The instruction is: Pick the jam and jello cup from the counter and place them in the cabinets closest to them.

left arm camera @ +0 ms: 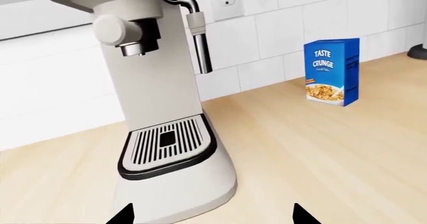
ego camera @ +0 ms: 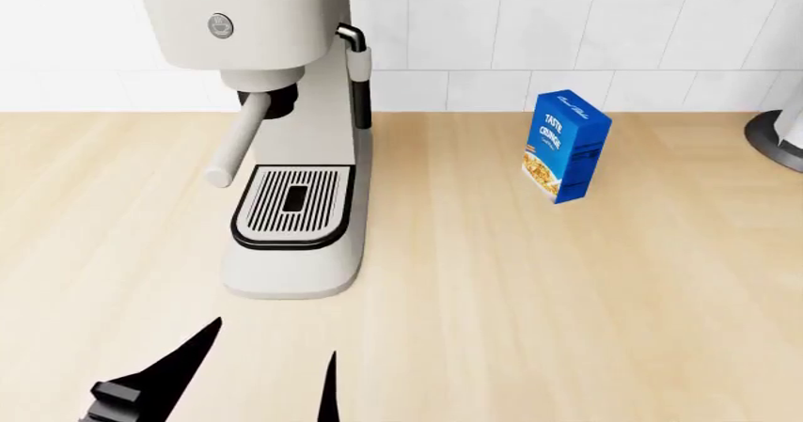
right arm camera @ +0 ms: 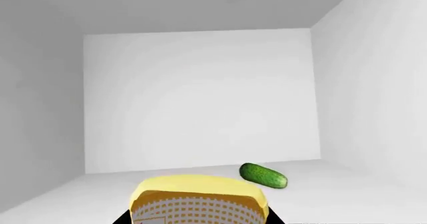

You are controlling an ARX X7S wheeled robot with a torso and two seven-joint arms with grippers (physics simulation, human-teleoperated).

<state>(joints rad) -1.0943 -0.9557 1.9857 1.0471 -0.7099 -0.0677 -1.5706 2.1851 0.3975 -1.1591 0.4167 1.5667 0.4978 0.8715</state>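
Right wrist view shows the right gripper [right arm camera: 198,219] closed on the squat jam jar with a pale-yellow lid [right arm camera: 199,200], held inside a plain white cabinet [right arm camera: 200,99] near a small green cucumber [right arm camera: 263,175] lying on its floor. Over the light wooden counter [ego camera: 552,290], the left gripper [ego camera: 244,375] hangs open and empty before the white espresso machine [ego camera: 289,131], with a blue cardboard cereal box [ego camera: 566,146] standing near the counter's back edge.

Kitchen: wooden counter [ego camera: 565,290], coffee machine [ego camera: 295,112], tiled wall [ego camera: 603,37].
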